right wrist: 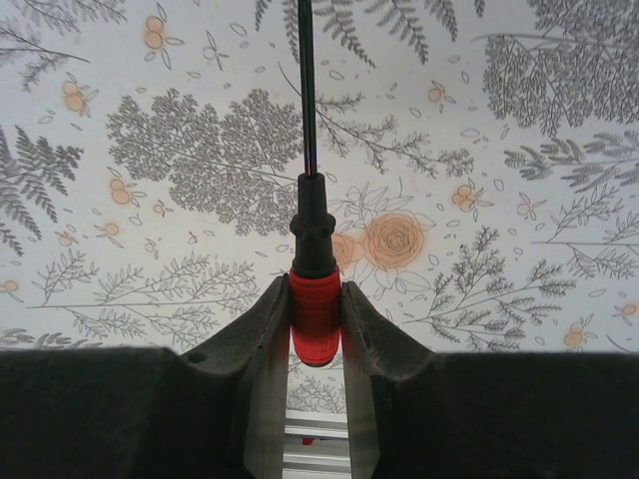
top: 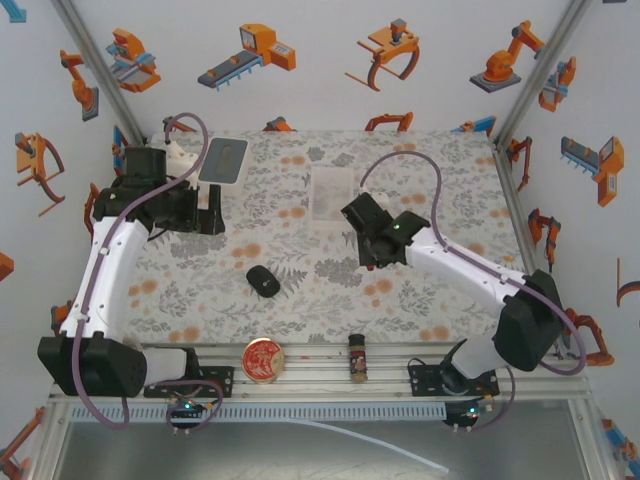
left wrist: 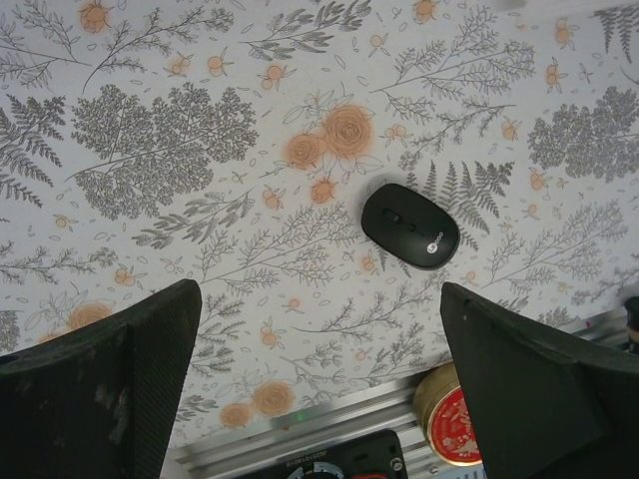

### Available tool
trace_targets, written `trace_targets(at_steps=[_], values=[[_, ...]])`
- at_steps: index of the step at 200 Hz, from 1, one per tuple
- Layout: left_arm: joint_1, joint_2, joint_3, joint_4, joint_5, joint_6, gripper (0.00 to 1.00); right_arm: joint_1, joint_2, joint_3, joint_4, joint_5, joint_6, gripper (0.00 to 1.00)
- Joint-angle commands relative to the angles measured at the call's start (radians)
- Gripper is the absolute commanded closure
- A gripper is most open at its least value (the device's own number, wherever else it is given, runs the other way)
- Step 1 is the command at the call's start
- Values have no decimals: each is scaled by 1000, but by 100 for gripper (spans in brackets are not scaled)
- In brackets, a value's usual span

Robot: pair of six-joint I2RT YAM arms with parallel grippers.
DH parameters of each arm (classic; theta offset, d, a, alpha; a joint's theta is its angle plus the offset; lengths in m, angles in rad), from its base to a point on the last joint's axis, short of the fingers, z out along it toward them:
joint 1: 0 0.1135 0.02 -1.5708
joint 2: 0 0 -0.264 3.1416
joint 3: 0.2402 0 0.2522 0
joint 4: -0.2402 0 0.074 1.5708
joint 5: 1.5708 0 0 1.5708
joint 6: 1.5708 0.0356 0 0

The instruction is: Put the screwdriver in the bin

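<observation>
My right gripper (right wrist: 316, 304) is shut on the screwdriver (right wrist: 315, 319), its red handle clamped between the fingers and its dark shaft pointing away over the flowered cloth. From the top view the right gripper (top: 372, 243) hovers above the table's middle, just in front of the bin (top: 331, 190), a clear-white tub at the back centre. The screwdriver's red handle is barely visible there. My left gripper (left wrist: 319, 384) stands open with nothing between its fingers, and from above the left gripper (top: 205, 215) is at the back left.
A black computer mouse (top: 264, 281) lies left of centre. A grey-blue tray (top: 223, 160) sits at the back left. A round red-lidded tin (top: 263, 358) and a brown spice bottle (top: 357, 357) rest on the front rail.
</observation>
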Motion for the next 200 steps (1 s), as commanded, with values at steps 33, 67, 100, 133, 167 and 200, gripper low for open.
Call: trace_targets(at_steps=[33, 67, 100, 133, 167, 200], values=[[-8, -49, -28, -31, 48, 15, 3, 6, 74, 160, -51, 17, -96, 81], [-8, -68, -40, -35, 50, 10, 3, -2, 154, 274, -50, -3, -143, 80], [-7, -79, -51, -44, 51, 10, 3, -35, 258, 400, -33, -30, -182, 80], [-10, -95, -57, -59, 46, 11, 3, -85, 369, 520, -6, -80, -209, 80], [-10, -128, -73, -62, 46, 14, 3, -132, 490, 646, -1, -123, -225, 80], [-11, -143, -82, -63, 35, 21, 3, -154, 586, 734, 19, -143, -232, 80]])
